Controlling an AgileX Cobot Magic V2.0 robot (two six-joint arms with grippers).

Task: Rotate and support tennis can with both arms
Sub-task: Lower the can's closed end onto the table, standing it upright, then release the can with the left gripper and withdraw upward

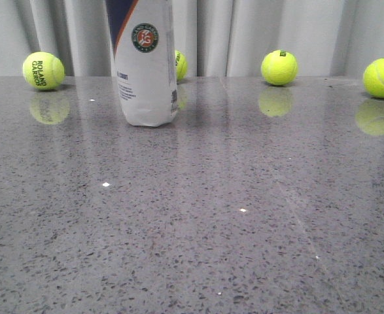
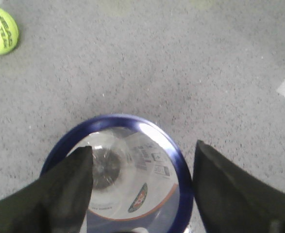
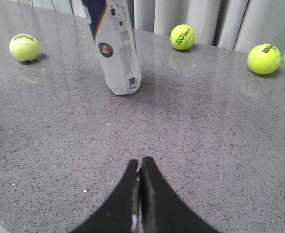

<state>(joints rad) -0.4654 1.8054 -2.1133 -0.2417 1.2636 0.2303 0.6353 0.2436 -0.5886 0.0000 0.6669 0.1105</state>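
The tennis can (image 1: 146, 72) stands upright at the back left of the table, white label with the round logo facing me; its top is cut off by the frame. In the left wrist view I look down on its blue-rimmed end (image 2: 132, 165). My left gripper (image 2: 143, 155) is open above it: one finger (image 2: 64, 189) overlaps the can's top, the other (image 2: 229, 189) sits just outside the rim. I cannot tell whether either touches. My right gripper (image 3: 140, 162) is shut and empty, high over the table, well in front of the can (image 3: 118, 53).
Yellow-green tennis balls lie along the back of the grey speckled table (image 1: 244, 229): one far left (image 1: 43, 70), one behind the can (image 1: 180, 64), one right of centre (image 1: 279, 67), one far right (image 1: 383, 77). Grey curtains hang behind.
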